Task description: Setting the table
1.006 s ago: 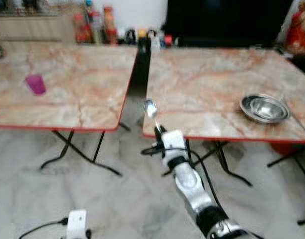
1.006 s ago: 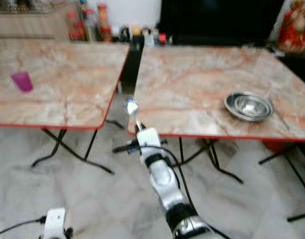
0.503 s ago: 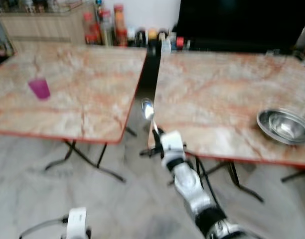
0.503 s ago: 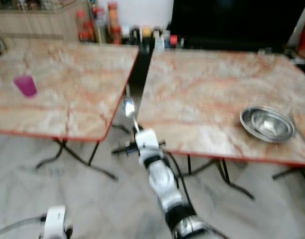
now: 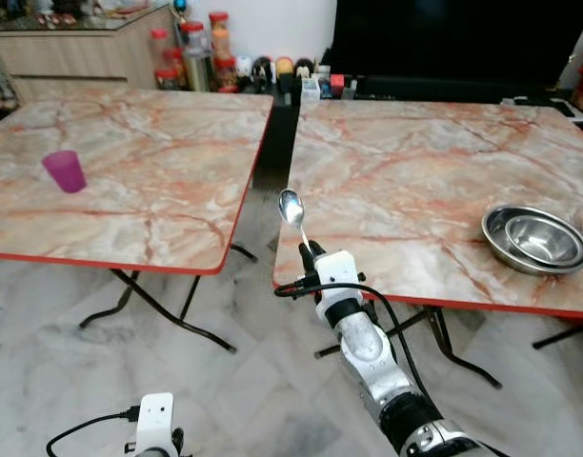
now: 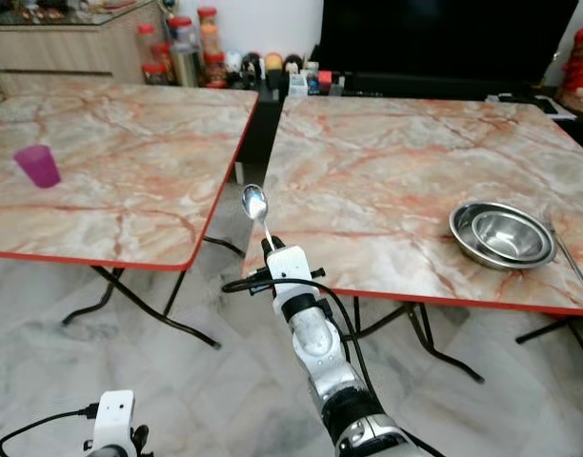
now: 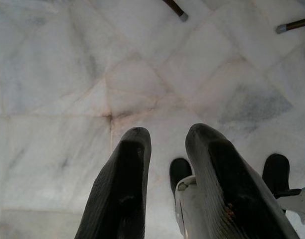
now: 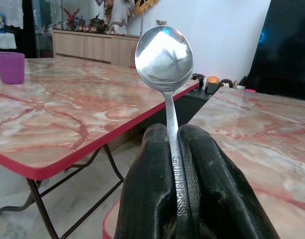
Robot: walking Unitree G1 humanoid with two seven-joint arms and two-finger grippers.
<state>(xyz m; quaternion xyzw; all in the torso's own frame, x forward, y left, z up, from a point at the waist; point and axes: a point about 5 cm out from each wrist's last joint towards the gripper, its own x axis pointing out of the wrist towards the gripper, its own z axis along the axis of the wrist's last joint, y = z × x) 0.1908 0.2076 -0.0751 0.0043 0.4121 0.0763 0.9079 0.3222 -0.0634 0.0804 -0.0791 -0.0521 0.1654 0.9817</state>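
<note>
My right end effector (image 5: 309, 255) is clamped on a metal spoon (image 5: 291, 209), handle pinched between the two black fingers (image 8: 147, 199), bowl pointing up; the handle reads GUINNESS in the right wrist view; I see it held at the near corner of the right table (image 5: 434, 181), just over the gap between the two marble-topped tables. On that right table a pair of nested steel bowls (image 5: 537, 238) sits near the front edge, well apart from the spoon. A purple cup (image 5: 64, 171) stands on the left table (image 5: 158, 162); jars and bottles (image 5: 191, 57) line the back. My left end effector (image 7: 165, 149) hangs low over the marble floor (image 7: 68, 74), fingers slightly parted and holding nothing.
</note>
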